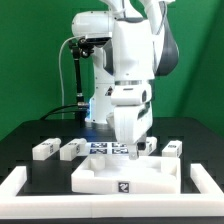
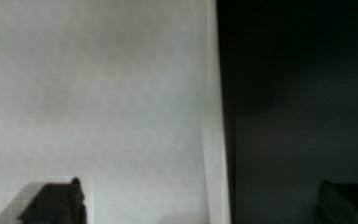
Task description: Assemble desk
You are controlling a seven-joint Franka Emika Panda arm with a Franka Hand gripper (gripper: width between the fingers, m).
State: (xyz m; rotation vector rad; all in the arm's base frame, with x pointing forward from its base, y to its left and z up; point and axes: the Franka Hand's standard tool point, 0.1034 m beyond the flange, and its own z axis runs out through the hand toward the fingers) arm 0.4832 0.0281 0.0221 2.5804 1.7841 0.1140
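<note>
Plainly, we see the tool (image 1: pixel 130 151) with its fingers (image 2: pixel 55 203) spread wide apart and gripping nothing. It hangs over the far edge of the desk slab (image 1: pixel 100 178), a smooth white plastic rectangle with a raised rim on the near side of the black counter (image 1: pixel 25 160). Small white block legs (image 1: pixel 45 149) sit farther back, at the exterior view's left and right of the marker board (image 1: pixel 103 147).

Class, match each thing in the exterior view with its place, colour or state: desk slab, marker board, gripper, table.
Things:
1 desk slab
2 marker board
3 gripper
4 table

Descriptions:
a black
b open, above the slab's back edge
c lying flat behind the slab
d white with a raised rim, nearest the camera

Pairs: 1-d, 2-c, 3-b, 4-a
</note>
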